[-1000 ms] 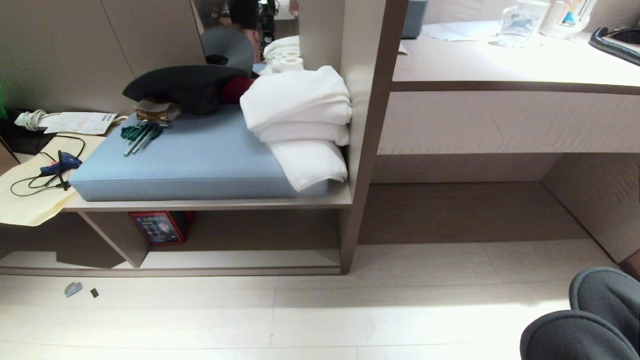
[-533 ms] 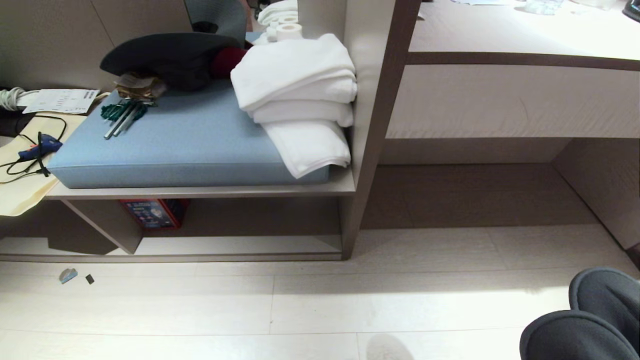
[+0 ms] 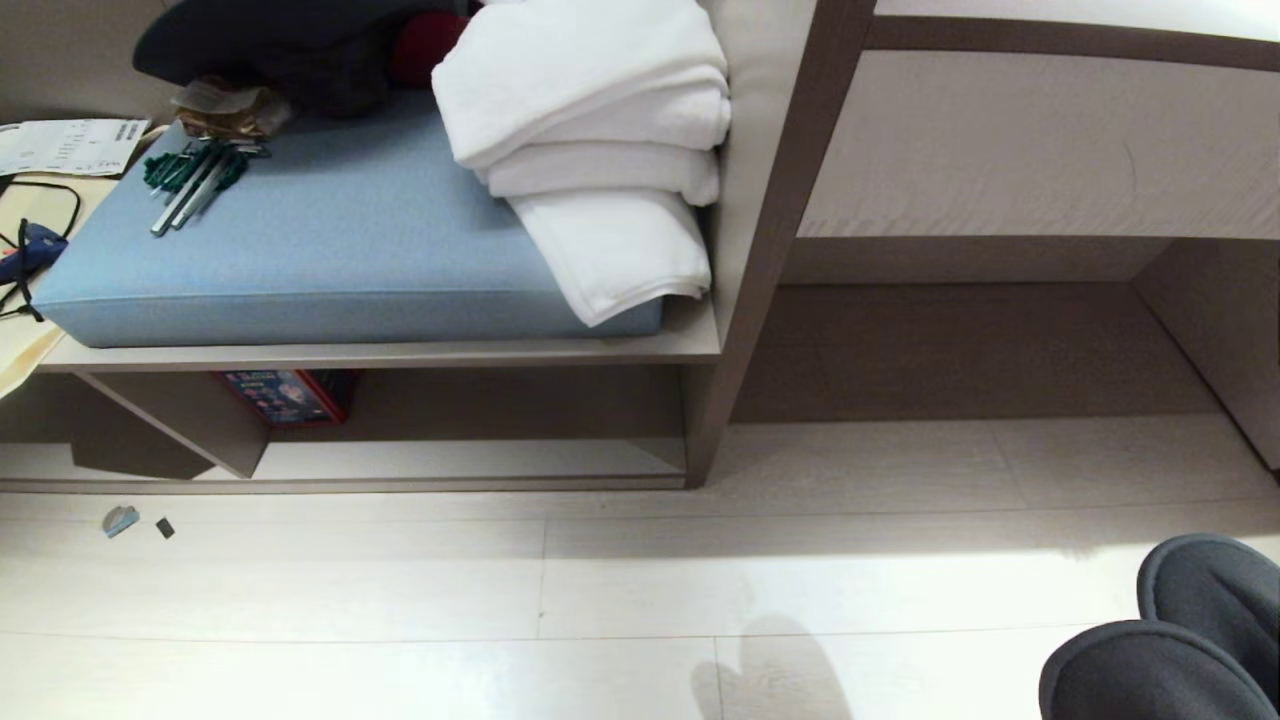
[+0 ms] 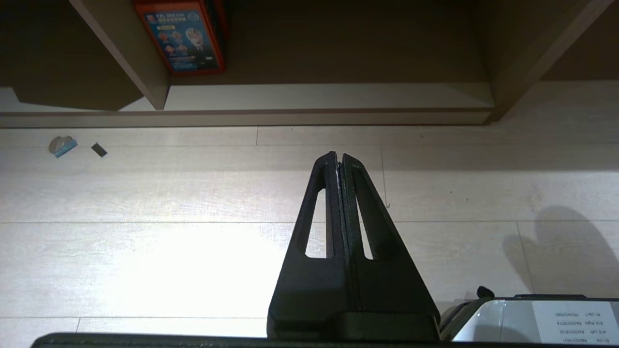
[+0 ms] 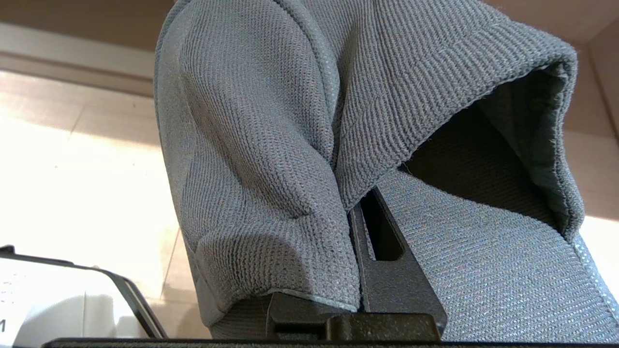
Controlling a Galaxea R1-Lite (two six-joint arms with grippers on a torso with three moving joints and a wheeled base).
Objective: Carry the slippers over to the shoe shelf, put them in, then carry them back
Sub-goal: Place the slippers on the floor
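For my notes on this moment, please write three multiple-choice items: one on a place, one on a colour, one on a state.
1. Where is the red box?
A. in the shoe shelf, at the back
B. on the blue cushion
C. on the floor

2. What colour are the folded towels on the cushion?
A. grey
B. white
C. green

3. How are the slippers at this moment?
A. lying in the shoe shelf
B. lying on the cushion
C. gripped in the right claw

Key: 1 A, the box stands in the cubby under the bench board; 2 B, the stack is plain white; 3 C, the right wrist view shows the claw closed on the grey fabric, while the left claw is shut and empty.
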